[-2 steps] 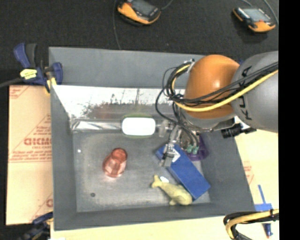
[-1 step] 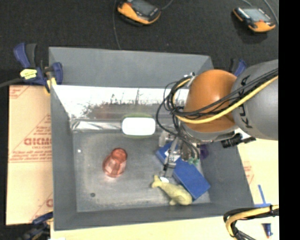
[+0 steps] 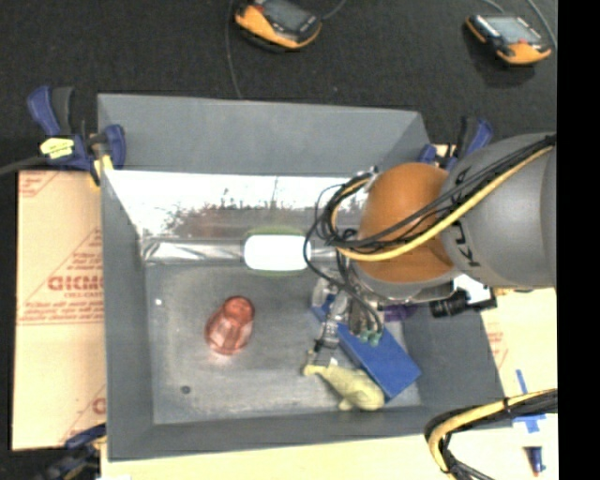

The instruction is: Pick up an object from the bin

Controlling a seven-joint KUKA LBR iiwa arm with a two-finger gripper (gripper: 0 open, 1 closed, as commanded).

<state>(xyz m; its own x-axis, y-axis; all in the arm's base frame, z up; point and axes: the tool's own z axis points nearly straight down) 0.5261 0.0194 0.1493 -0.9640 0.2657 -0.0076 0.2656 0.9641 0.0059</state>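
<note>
Pale-yellow lumpy thing (image 3: 354, 387) sits low on the bin's (image 3: 127, 309) floor by the near-right wall, just nearward of the jaws (spread or pressed, can't tell), long axis roughly left-right. Blue flat block (image 3: 394, 370) touches it, crowding that side. Pink translucent piece (image 3: 230, 325) and white oval (image 3: 274, 253) lie well apart.

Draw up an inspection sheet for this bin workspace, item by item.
Surface: grey metal bin, at least five loose things on its floor.
Job's things: pink translucent piece left of centre; white oval at the back wall; blue flat block and pale yellow lump side by side, front right; purple thing behind the blue block.
Clutter: nothing seen.
Grippers: gripper low beside the yellow lump and blue block.
Cables: black and yellow cables cross the arm's orange cover.
Surroundings: orange-black device and similar device beyond the bin.
</note>
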